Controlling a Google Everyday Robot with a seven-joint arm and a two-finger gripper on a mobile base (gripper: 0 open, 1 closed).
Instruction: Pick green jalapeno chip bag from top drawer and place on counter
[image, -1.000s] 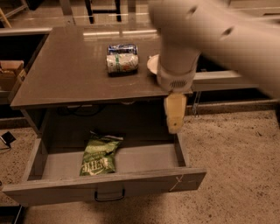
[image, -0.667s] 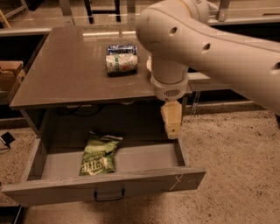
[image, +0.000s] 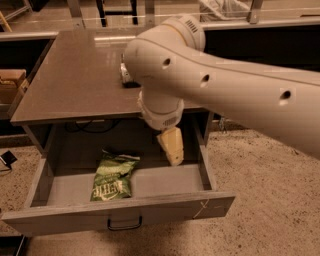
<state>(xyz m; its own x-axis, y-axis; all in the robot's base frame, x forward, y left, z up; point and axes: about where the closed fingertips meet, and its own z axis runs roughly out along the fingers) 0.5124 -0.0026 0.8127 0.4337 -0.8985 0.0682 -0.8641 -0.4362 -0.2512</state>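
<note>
Green jalapeno chip bag (image: 112, 176) lies flat in top drawer (image: 165, 211); gripper (image: 171, 146), empty, opening untellable, hangs off to its right, so may miss.

Gripper (image: 171, 147) above top drawer (image: 165, 209) — chip bag (image: 112, 177) inside.

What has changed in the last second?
The gripper has swung left and slightly lower over the open top drawer, closer to the green jalapeno chip bag, taking hold of nothing. The bag, the drawer and the counter are unchanged.
</note>
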